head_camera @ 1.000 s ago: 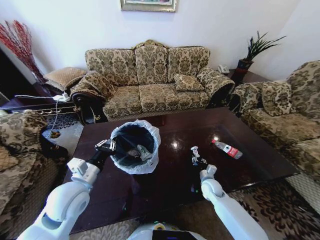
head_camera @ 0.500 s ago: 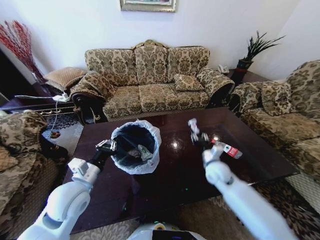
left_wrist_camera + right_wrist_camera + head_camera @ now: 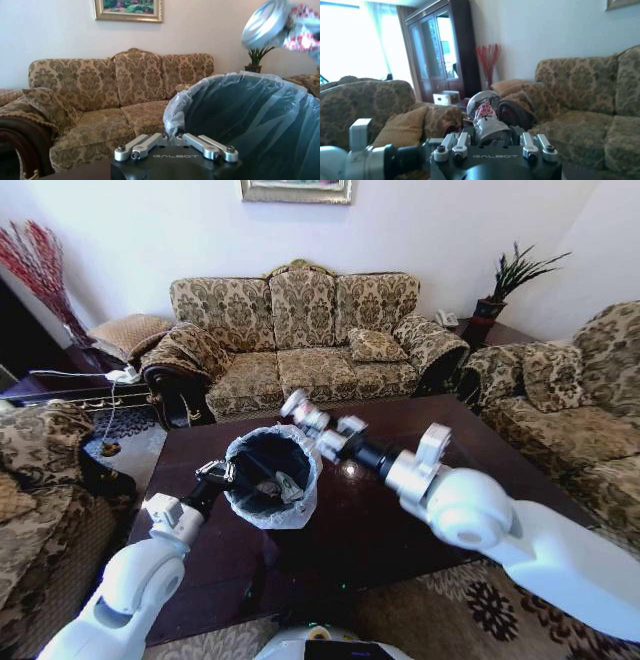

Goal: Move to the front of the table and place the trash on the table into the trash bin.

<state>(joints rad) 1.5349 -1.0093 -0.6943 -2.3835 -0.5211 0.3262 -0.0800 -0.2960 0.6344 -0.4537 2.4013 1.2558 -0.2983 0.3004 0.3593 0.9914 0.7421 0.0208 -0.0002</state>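
The trash bin (image 3: pixel 268 476), black with a white bag liner, stands on the dark glossy table (image 3: pixel 350 535) left of centre. My left gripper (image 3: pixel 216 473) is shut on its near-left rim; the left wrist view shows the liner (image 3: pixel 240 112) pinched at my left gripper (image 3: pixel 175 144). My right gripper (image 3: pixel 318 430) reaches across just above the bin's far-right rim, shut on a small can (image 3: pixel 296 405) with a silver end and red-white print. That can (image 3: pixel 487 112) sits between the fingers of my right gripper (image 3: pixel 492 144), and its silver end (image 3: pixel 265 22) hangs over the bag. Paper scraps (image 3: pixel 287 486) lie inside the bin.
A patterned sofa (image 3: pixel 300 330) lines the far side of the table, and armchairs stand at the right (image 3: pixel 590 420) and left (image 3: pixel 40 470). A potted plant (image 3: pixel 505 280) sits on a side table at the back right. My right arm covers the table's right half.
My right arm has risen from the table's middle and swung left, carrying the can up to the bin's rim. The bottle on the right is now behind that arm. The left arm has held still.
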